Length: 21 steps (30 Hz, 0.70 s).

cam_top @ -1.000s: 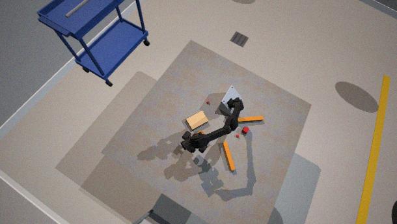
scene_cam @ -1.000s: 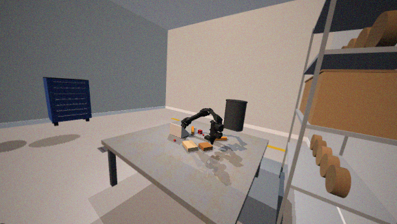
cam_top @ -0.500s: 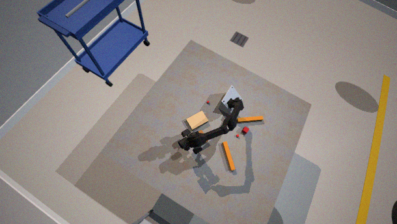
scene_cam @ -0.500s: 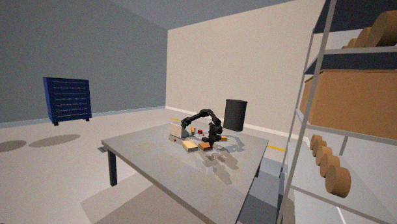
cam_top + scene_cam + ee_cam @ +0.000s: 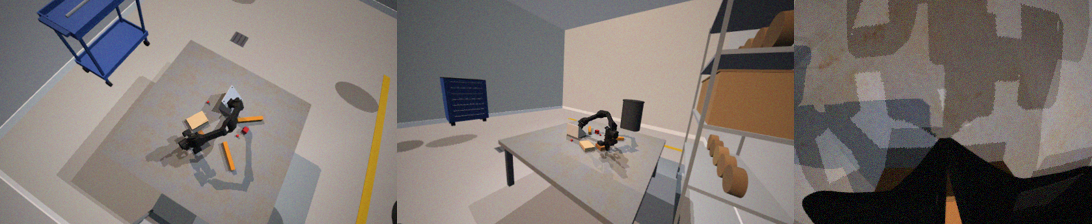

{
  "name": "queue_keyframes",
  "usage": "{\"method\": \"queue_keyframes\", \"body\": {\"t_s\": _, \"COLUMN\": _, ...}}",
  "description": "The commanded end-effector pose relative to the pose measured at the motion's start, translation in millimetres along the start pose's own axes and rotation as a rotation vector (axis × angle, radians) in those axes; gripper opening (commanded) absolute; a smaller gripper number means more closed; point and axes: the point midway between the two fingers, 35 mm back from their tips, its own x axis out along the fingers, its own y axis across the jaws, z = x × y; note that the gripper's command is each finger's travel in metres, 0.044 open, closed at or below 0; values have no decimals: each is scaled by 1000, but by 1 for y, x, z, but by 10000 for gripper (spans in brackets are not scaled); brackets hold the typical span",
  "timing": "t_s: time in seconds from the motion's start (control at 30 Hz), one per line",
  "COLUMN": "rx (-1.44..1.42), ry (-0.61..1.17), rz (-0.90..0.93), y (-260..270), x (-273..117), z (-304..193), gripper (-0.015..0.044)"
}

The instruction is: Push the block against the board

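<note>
Top view has the pale wooden board (image 5: 196,120) (image 5: 586,146) lying flat on the grey table (image 5: 276,107) (image 5: 553,156), with the orange block (image 5: 201,132) (image 5: 599,147) (image 5: 953,211) just below it, mostly covered by the pincer (image 5: 192,142) (image 5: 607,148) (image 5: 944,144). From the exterior, the block is just to the board's right, and the pincer is down at the block's far end, on the side away from the board. Whether block and board touch I cannot tell. The pincer's fingers are together with nothing clamped in them; in the wrist view the block shows partly behind them, its dark side peeking out to left and right and a bright sliver between. Whether they touch the block is hidden.

Seen from the top, one orange bar (image 5: 252,119) (image 5: 589,130) is well to the board's right, another (image 5: 228,156) (image 5: 620,139) down and to its right. A red cube (image 5: 245,130) (image 5: 597,131) is off to the board's right, near the first bar, and a white plate (image 5: 232,94) (image 5: 573,130) stands up and to the board's right.
</note>
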Motion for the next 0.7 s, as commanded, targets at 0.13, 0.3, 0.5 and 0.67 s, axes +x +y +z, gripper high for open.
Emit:
{"method": "queue_keyframes", "body": {"t_s": 0.13, "rx": 7, "ry": 4, "rz": 2, "y": 0, "x": 1, "z": -7, "gripper": 0}}
{"method": "queue_keyframes", "body": {"t_s": 0.3, "rx": 8, "ry": 5, "rz": 2, "y": 0, "x": 1, "z": -11, "gripper": 0}}
{"method": "queue_keyframes", "body": {"t_s": 0.5, "rx": 8, "ry": 5, "rz": 2, "y": 0, "x": 1, "z": -16, "gripper": 0}}
{"method": "queue_keyframes", "body": {"t_s": 0.67, "rx": 8, "ry": 5, "rz": 2, "y": 0, "x": 1, "z": -20, "gripper": 0}}
